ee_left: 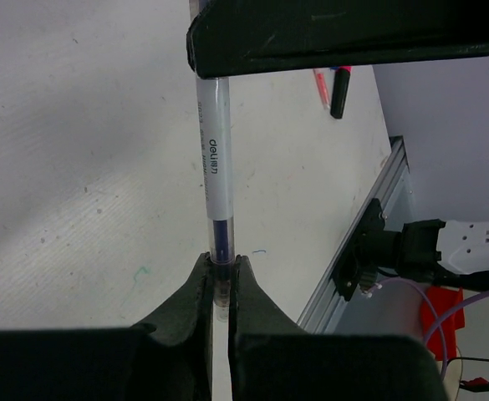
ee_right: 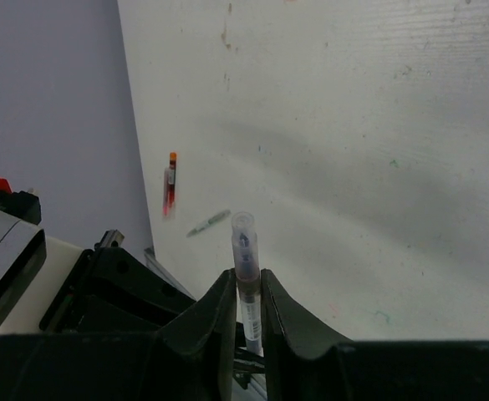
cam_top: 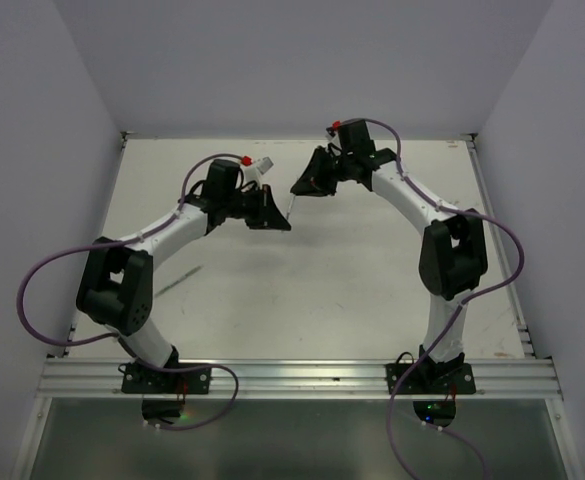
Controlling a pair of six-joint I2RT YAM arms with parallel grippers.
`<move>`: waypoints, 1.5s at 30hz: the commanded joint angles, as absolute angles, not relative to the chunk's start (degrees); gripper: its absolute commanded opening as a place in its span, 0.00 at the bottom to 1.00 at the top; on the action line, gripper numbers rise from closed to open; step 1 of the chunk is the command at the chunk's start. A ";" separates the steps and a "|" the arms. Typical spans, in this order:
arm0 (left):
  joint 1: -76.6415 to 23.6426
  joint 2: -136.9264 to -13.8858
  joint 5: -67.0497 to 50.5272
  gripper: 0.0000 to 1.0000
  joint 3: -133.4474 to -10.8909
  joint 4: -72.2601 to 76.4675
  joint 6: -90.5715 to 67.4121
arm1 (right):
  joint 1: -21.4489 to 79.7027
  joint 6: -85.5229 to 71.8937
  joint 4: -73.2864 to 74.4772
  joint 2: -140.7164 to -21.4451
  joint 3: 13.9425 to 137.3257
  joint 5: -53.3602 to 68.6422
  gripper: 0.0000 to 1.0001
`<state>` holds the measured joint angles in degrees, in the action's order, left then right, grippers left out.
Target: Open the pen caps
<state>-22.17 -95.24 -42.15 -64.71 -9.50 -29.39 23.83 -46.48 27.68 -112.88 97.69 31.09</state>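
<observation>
At the near rail the two arms are bolted side by side, and their claws are brought together above the far half of the counter. A thin pen with a white printed barrel is spanned between them, clear of the surface.

The left claw is clenched on one end of the pen. A clear end piece, seemingly the pen cap, is pinched between its fingers just past a dark blue section of the barrel.

The other end is passed between the fingers of the right claw, with a clear, open-rimmed tip left protruding beyond them. The fingers are set close on both sides of the barrel. Whether it is pressed or released cannot be told.

Farther off, a black highlighter with a pink cap is laid on the counter just beside a thin red pen, near the wall. In the right wrist view a dark pen with an orange end is seen flat on the counter by the wall.
</observation>
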 commanded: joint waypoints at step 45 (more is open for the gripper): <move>-19.51 -93.52 -65.03 0.00 -49.41 52.38 -67.62 | 22.51 -50.51 4.63 -113.55 97.73 33.12 0.00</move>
